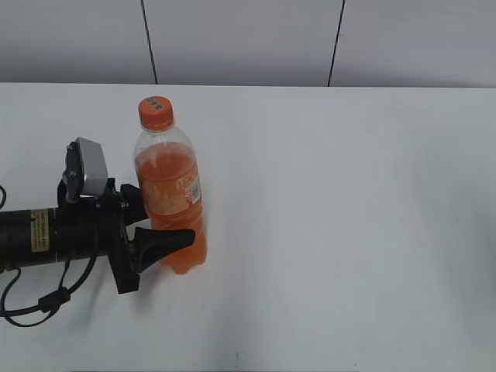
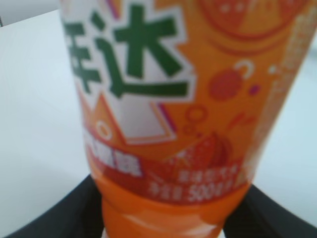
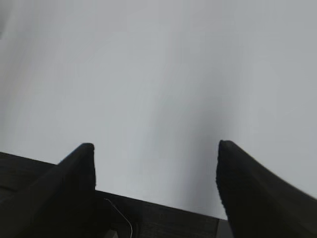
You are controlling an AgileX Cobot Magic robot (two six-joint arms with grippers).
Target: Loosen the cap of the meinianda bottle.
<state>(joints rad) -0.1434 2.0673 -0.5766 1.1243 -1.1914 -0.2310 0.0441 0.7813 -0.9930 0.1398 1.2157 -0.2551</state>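
The meinianda bottle (image 1: 172,186) stands upright on the white table (image 1: 349,201), left of middle. It is clear plastic with orange drink and an orange label. Its orange cap (image 1: 155,112) sits on top with a small dark mark. My left gripper (image 1: 167,225) comes in from the left and is shut on the bottle's lower body, one black finger in front and one behind. In the left wrist view the label (image 2: 163,99) fills the frame and the black fingers (image 2: 163,220) press both sides. My right gripper (image 3: 156,148) is open and empty over bare table; it is out of the exterior view.
The left arm's black body and cables (image 1: 46,240) lie along the table's left side. A grey panelled wall (image 1: 248,39) runs behind the table. The right wrist view shows a dark edge (image 3: 163,218) below the white surface.
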